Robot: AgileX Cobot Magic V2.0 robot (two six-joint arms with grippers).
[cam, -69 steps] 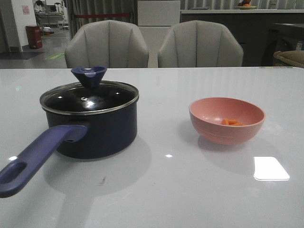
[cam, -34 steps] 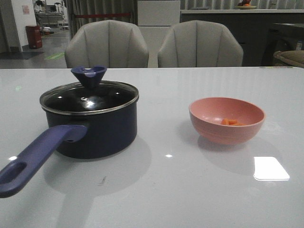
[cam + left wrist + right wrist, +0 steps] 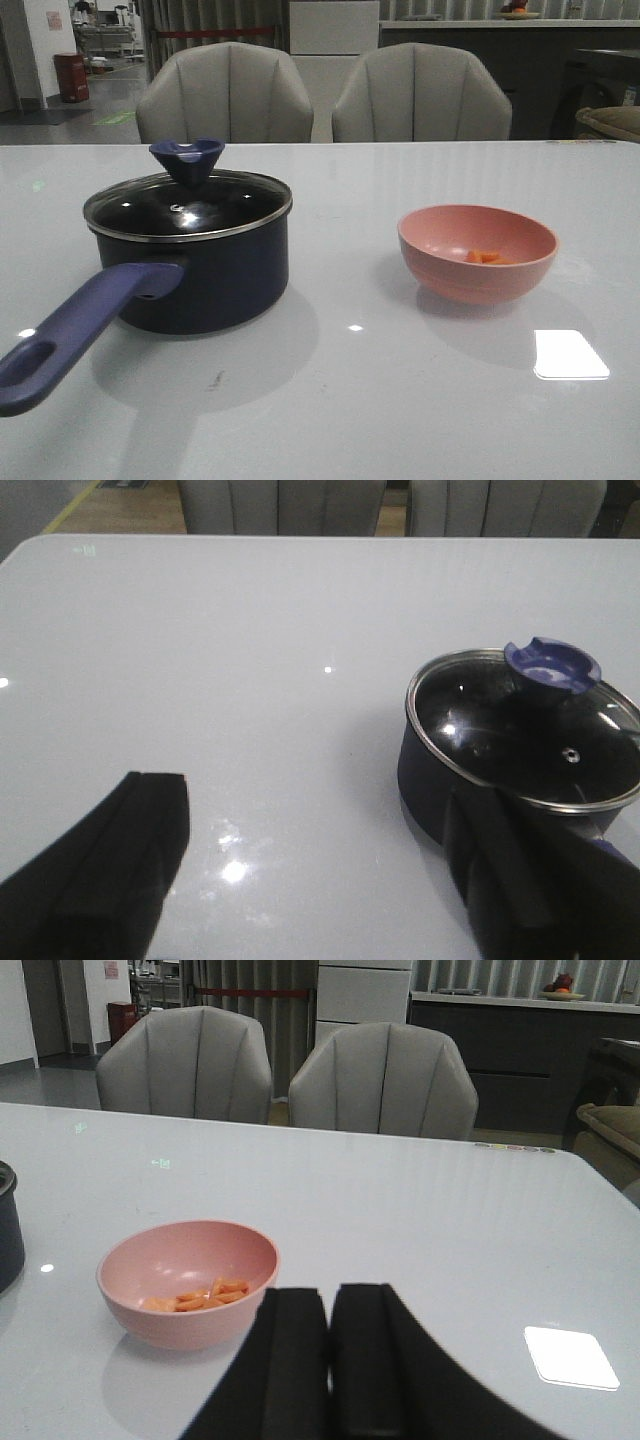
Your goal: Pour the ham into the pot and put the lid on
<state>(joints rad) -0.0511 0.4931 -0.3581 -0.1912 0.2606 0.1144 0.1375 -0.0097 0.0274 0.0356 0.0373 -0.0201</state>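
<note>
The pot (image 3: 195,270) stands on the left part of the white tabletop (image 3: 350,400), and its long handle (image 3: 85,325) points toward the near left edge. The lid (image 3: 188,205) sits closed on the pot, with its dark blue knob (image 3: 187,158) upright in the middle. Well apart from it, on the right part of the tabletop, stands a pink bowl (image 3: 477,252), and the ham (image 3: 484,257) lies inside it as a few small orange pieces at the bottom. Between the pot and the bowl there is only bare tabletop with some light reflections. Behind the far edge stand two grey chairs (image 3: 225,92). In the left wrist view the left pincer (image 3: 320,870) is spread wide and holds nothing; one finger partly covers the near side of the pot. In the right wrist view the right pincer (image 3: 330,1360) is pressed together with nothing between its fingers, and the bowl is just beside it.
</note>
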